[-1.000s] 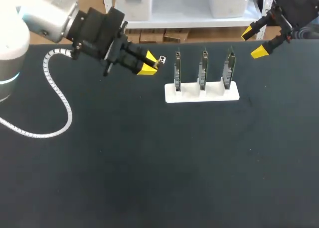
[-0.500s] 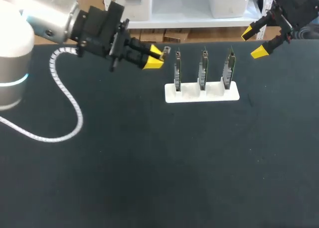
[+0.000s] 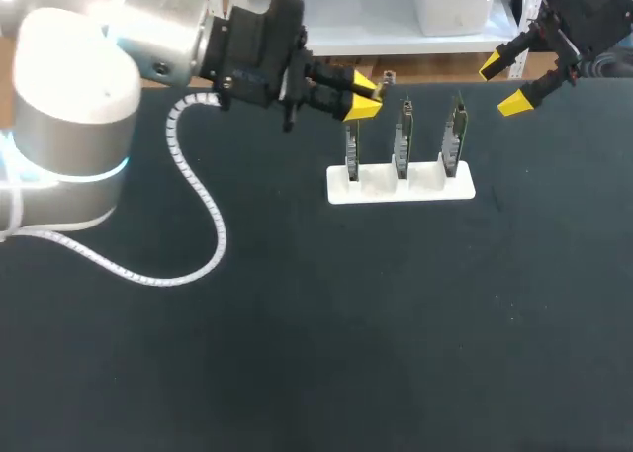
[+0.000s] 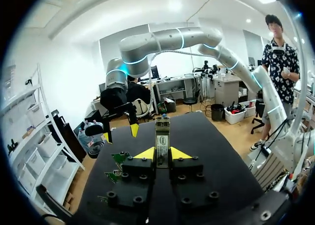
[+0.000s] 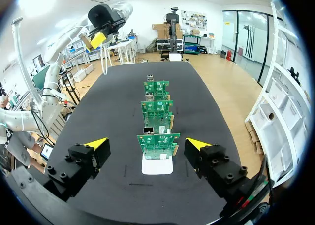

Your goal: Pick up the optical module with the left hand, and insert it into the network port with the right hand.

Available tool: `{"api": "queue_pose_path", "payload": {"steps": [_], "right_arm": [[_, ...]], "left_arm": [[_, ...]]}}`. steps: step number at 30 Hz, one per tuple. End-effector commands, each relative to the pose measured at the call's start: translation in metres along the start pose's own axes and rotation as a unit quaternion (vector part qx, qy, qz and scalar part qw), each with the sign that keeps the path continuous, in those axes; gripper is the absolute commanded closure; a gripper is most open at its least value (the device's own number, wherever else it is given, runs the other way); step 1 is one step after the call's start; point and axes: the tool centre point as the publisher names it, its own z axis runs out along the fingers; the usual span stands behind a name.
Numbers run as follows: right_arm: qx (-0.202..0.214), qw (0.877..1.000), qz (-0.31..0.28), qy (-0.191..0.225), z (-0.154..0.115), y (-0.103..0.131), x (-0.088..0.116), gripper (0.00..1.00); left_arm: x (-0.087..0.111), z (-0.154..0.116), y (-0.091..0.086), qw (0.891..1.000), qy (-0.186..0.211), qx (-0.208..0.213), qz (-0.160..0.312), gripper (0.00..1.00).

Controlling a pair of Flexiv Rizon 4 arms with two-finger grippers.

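Left gripper [image 3: 366, 94]: raised over the desk [image 3: 297, 323], just beside the leftmost board. Its fingers are clenched on the optical module [image 3: 387, 77], which juts past the tips, probably leaving a free end for the other arm to take. Centre: white stand [image 3: 401, 188] holding three upright circuit boards [image 3: 404, 135] in a row; ports too small to make out. Right gripper [image 3: 506, 84]: fingers spread, empty, parked at the desk's far corner, apart from the stand. Only the left wrist view shows the module pinched from two sides. Only the right wrist view shows the boards face-on, in line ahead of its fingers.
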Motion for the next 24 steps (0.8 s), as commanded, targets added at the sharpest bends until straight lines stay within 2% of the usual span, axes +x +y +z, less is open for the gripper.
{"api": "queue_pose_path", "payload": {"steps": [1,5,15,18,24], "right_arm": [[0.001,1.0,0.0,0.0,0.0,0.001,0.0,0.0],[0.001,1.0,0.0,0.0,0.0,0.001,0.0,0.0],[0.001,1.0,0.0,0.0,0.0,0.001,0.0,0.0],[0.001,1.0,0.0,0.0,0.0,0.001,0.0,0.0],[0.001,1.0,0.0,0.0,0.0,0.001,0.0,0.0]], "left_arm": [[-0.002,0.018,0.015,1.0,0.001,0.01,0.004,1.0],[-0.003,0.013,0.014,1.0,0.007,0.014,0.021,1.0],[-0.003,0.013,0.014,1.0,0.007,0.014,0.021,1.0],[0.001,0.007,0.012,1.0,0.015,-0.007,0.006,1.0],[-0.021,0.029,0.026,0.999,-0.015,-0.038,0.015,1.0]]}}
